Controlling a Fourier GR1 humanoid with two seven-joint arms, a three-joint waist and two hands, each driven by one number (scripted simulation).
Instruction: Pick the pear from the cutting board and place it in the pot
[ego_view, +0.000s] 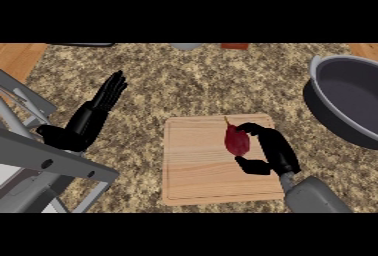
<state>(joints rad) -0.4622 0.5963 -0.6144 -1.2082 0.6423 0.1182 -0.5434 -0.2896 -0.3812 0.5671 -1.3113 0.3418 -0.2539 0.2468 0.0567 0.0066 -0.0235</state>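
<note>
Lying on wooden cutting board (199, 165), speckled granite counter (192, 85): dark-red stemmed pear (235, 141), right hand (275, 150) curled around it.

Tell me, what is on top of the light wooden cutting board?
On the light wooden cutting board lies the dark red pear, with the black right hand curled round it. The hand covers the pear's right side. The board beneath them can be seen.
</note>
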